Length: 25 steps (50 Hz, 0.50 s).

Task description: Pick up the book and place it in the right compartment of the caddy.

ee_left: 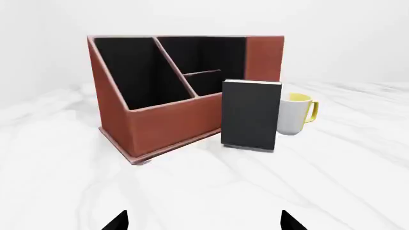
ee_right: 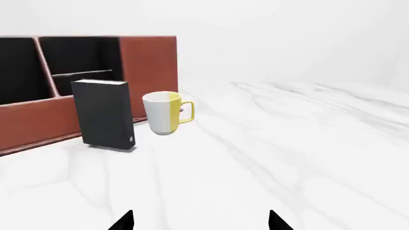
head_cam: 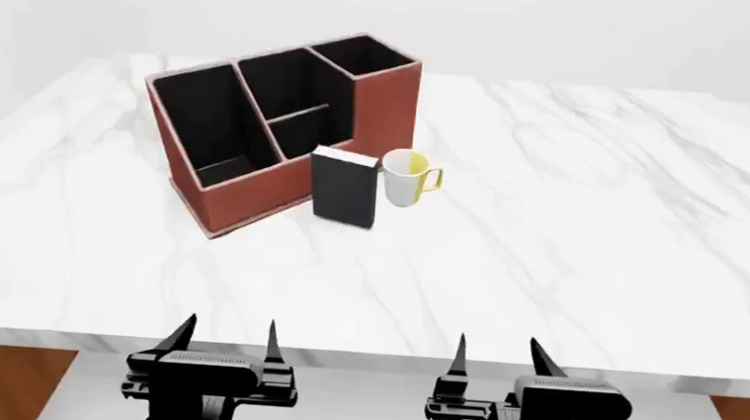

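Observation:
The black book (head_cam: 344,188) (ee_left: 250,115) (ee_right: 102,115) stands upright on the marble table, just in front of the reddish-brown caddy (head_cam: 250,191) (ee_left: 166,122) (ee_right: 26,122). The caddy's right compartment (head_cam: 366,58) is its tallest, black-lined end section, up behind the book. My left gripper (head_cam: 228,336) (ee_left: 203,221) is open at the table's near edge, far short of the book. Beside it, my right gripper (head_cam: 499,353) (ee_right: 200,221) also stands open with nothing between its fingers.
A white-and-yellow mug (head_cam: 407,178) (ee_left: 295,113) (ee_right: 164,112) stands right of the book, close beside it. The white marble table (head_cam: 612,217) stretches wide to the right and front. Its near edge (head_cam: 364,360) runs just ahead of both grippers.

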Motion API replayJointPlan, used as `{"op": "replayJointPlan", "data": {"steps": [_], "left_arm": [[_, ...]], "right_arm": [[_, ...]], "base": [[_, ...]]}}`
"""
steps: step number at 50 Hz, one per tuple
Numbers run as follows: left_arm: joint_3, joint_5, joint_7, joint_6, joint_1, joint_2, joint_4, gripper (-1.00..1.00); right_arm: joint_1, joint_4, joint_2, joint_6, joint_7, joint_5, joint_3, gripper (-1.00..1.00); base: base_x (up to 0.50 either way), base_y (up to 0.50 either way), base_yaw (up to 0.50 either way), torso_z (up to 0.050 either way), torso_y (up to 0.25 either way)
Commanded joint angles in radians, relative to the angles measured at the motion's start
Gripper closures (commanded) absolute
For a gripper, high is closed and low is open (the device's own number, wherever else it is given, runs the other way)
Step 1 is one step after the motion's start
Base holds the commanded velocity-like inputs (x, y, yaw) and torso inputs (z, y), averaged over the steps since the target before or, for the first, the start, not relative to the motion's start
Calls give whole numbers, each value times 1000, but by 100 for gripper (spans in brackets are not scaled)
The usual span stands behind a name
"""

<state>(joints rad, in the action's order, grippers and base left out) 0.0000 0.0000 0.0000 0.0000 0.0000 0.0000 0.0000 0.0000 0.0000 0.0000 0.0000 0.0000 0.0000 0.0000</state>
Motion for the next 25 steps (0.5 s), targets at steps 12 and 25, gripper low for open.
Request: {"op": "replayJointPlan", "data": {"steps": [12, 25], "left_arm": [[68, 63, -102, 46, 31, -54, 90, -100], [66, 116, -148, -76, 108, -91, 377, -100]], "right_arm": [[5, -30, 53, 29, 69, 24, -39, -100], [-52, -250, 84, 119, 92, 75, -32, -100]], "base": [[0, 0, 0, 0, 0], [0, 0, 0, 0, 0]]}}
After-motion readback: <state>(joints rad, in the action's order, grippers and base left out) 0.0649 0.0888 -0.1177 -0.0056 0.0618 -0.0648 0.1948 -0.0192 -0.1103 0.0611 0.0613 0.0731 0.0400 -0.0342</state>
